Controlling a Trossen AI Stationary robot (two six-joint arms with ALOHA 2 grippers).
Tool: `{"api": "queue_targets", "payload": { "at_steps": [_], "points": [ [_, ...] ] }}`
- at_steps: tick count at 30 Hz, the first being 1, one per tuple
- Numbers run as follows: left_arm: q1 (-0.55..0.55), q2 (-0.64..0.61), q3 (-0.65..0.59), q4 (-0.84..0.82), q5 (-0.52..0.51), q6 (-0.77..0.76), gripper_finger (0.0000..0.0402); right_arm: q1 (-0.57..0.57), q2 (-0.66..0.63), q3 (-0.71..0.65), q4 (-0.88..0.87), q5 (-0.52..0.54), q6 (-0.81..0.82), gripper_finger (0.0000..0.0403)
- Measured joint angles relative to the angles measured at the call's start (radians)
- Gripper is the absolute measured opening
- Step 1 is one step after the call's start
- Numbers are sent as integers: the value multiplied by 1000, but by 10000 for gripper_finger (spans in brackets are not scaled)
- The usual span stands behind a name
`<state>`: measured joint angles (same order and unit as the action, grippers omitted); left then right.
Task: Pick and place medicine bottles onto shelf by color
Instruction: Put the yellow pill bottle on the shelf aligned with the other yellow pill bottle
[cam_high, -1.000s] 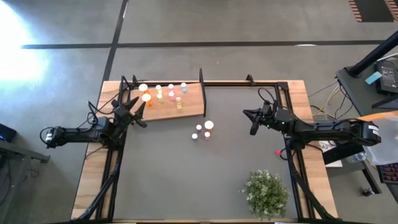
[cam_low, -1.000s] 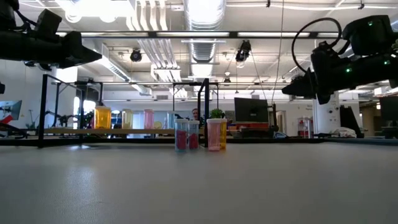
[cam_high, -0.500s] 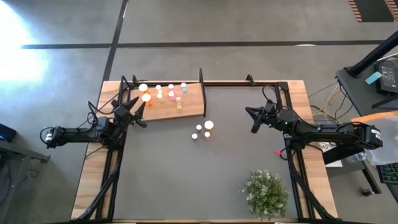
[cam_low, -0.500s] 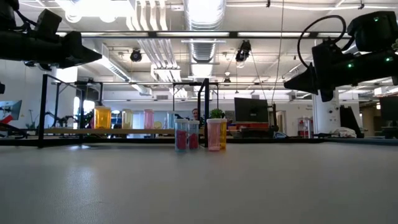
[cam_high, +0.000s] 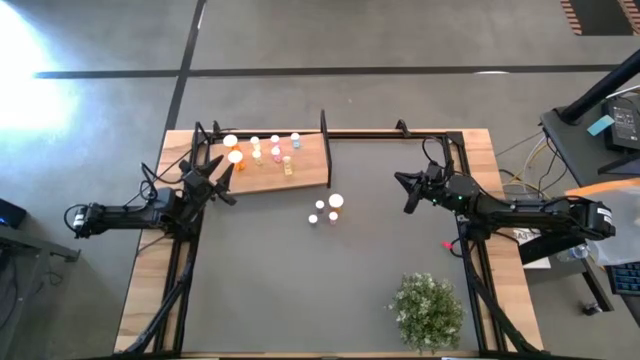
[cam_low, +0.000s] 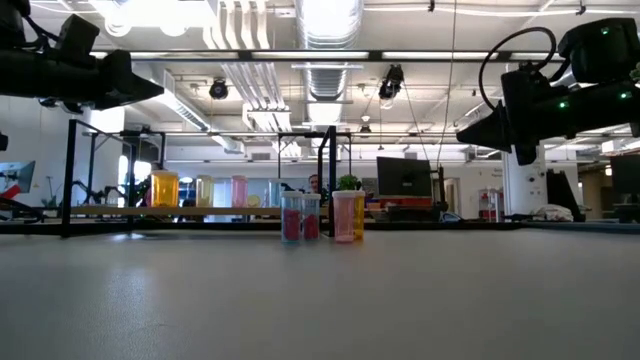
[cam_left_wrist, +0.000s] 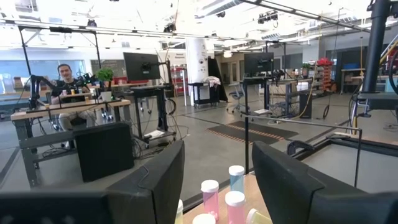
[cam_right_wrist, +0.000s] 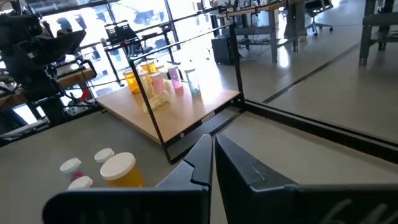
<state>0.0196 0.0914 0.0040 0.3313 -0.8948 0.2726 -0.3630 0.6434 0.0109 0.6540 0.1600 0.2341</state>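
Observation:
The light-brown shelf (cam_high: 300, 170) lies at the table's far left and carries several medicine bottles (cam_high: 262, 150) standing upright: orange, yellow-green, pink and blue. Several more bottles (cam_high: 327, 209) stand on the grey mat just in front of the shelf's right end, among them a larger orange one (cam_right_wrist: 119, 170). My left gripper (cam_high: 222, 176) hovers open at the shelf's left edge, and pink and blue bottles (cam_left_wrist: 219, 198) show beyond its fingers. My right gripper (cam_high: 407, 195) hangs shut above the mat, right of the loose bottles, pointing toward them.
A green bushy plant (cam_high: 428, 310) stands near the table's front right. A black frame rail (cam_high: 385, 133) runs along the far edge, and an upright black post (cam_high: 324, 122) stands at the shelf's far right corner. Bare mat lies between the loose bottles and the near edge.
My right gripper has rolled a little and drawn back slightly toward the table's right edge, staying shut. The bottles have kept their places.

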Motion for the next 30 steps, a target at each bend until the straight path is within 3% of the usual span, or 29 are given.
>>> {"api": "queue_targets", "payload": {
  "at_steps": [13,18,27,30],
  "points": [
    [0,1,0,43,-6,-3,173,0,0,0,0,0,-1,9],
    [0,26,7,71,-6,-106,173,0,0,0,0,0,-1,9],
    [0,237,123,70,-12,-269,173,0,0,0,0,-1,-1,9],
    [0,344,183,72,-59,-345,173,0,0,0,0,-1,-2,9]
  ]
}}
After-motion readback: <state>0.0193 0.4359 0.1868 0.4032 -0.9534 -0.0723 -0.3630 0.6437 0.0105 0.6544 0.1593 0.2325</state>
